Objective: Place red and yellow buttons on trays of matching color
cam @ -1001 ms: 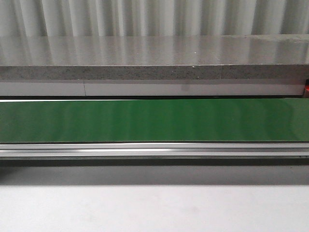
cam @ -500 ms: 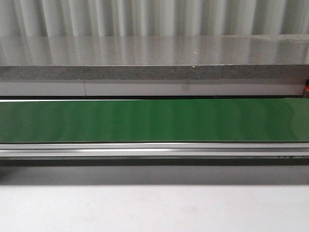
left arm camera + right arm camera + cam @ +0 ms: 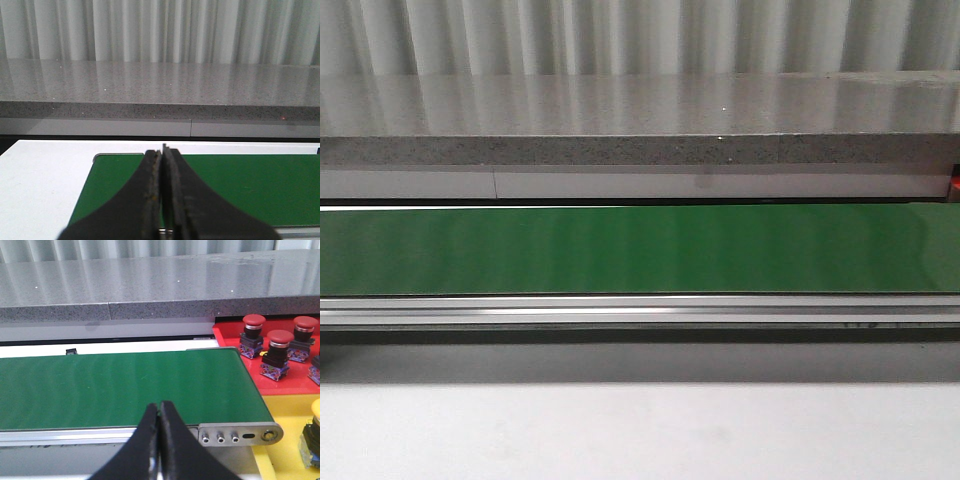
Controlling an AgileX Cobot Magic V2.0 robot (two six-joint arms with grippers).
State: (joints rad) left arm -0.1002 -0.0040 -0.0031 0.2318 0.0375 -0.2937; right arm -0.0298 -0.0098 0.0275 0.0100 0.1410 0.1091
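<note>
Four red buttons (image 3: 274,353) show no legible writing.

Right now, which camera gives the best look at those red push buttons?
The right wrist view: four red buttons stand on the red tray. The front view catches only a red sliver at its right edge; the left wrist view shows none.

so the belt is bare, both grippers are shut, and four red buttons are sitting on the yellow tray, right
Not quite. The right wrist view shows the four red buttons on the red tray, not the yellow tray. The rest holds: the green belt carries nothing, and the left gripper and right gripper are both shut with nothing between them.
</note>
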